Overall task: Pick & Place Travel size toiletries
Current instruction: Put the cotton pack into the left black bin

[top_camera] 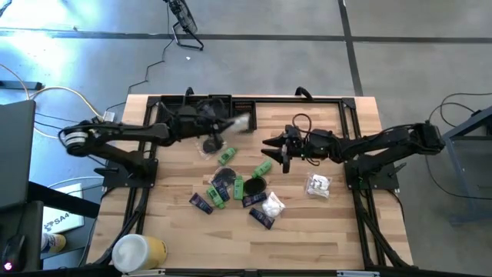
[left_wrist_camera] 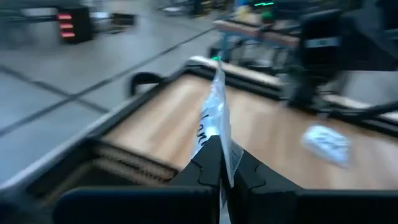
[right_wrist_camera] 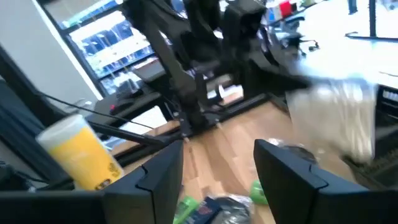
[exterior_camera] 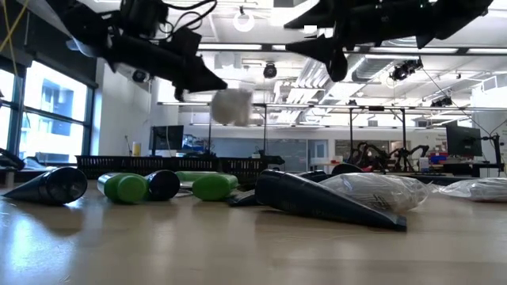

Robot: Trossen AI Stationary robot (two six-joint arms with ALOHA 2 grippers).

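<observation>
Left gripper raised above the surface's far side, fingers clenched on a white plastic-wrapped packet, right gripper hovering nearby, fingers spread and empty, remaining toiletries scattered mid-surface below.

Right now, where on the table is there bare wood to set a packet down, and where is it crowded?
Bare wood lies along the left side, between the table edge and the pile of sachets and green bottles, above the yellow cylinder. Another patch runs along the near edge below the lone white packet. The centre is crowded. The left gripper holds a plastic-wrapped packet aloft.
</observation>
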